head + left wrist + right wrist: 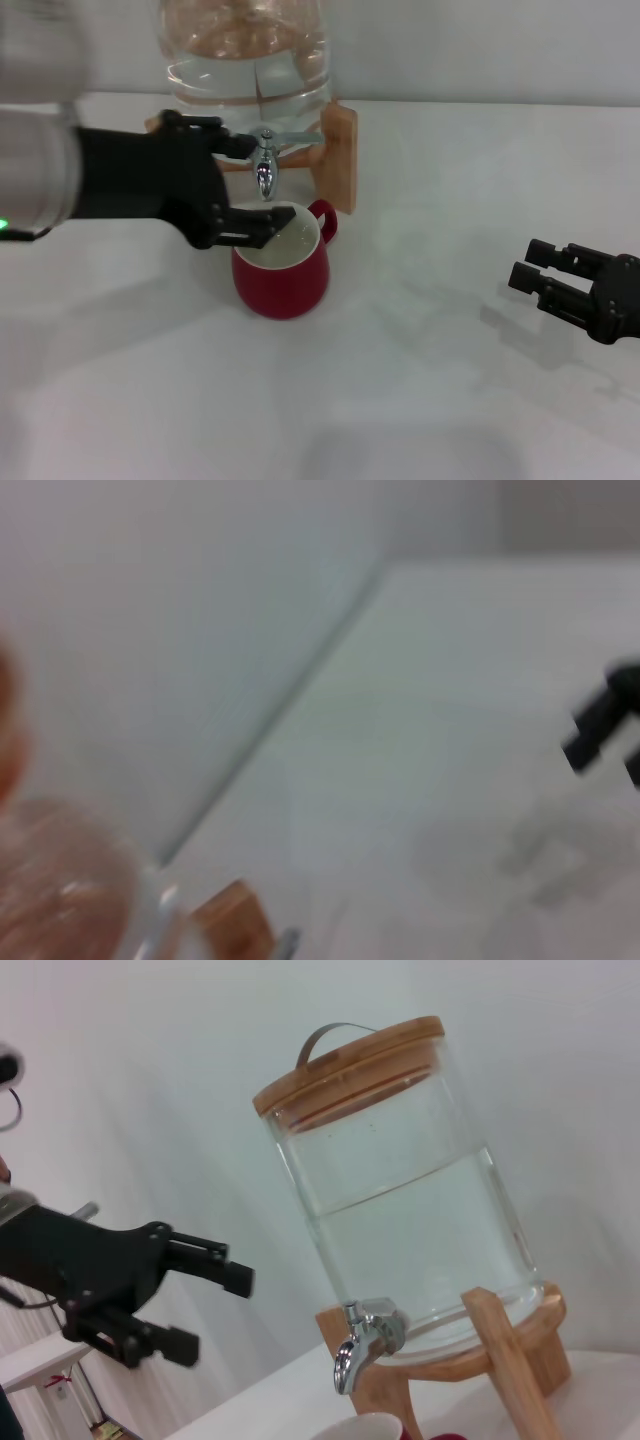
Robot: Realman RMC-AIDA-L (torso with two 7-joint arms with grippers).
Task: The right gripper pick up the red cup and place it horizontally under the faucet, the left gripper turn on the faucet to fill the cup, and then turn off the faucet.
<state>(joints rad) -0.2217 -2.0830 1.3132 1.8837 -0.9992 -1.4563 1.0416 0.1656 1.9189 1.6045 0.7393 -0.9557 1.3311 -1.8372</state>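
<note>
The red cup [282, 272] stands upright on the white table, right under the spout of the chrome faucet [265, 166]. The faucet's thin lever points to the right. The faucet sits on a glass water jar [250, 70] in a wooden stand [340, 155]. My left gripper [250, 185] is open; one finger is by the faucet's top and the other is over the cup's rim, and it holds nothing. In the right wrist view the left gripper [205, 1305] is open beside the faucet [365, 1345], apart from it, and the cup's rim [365, 1428] shows. My right gripper [535, 268] rests open and empty far right.
The jar [400, 1200] has a wooden lid with a metal handle and is mostly full of water. The blurred left wrist view shows the stand [235, 925] and the right gripper [605, 725] farther off. A pale wall rises behind the table.
</note>
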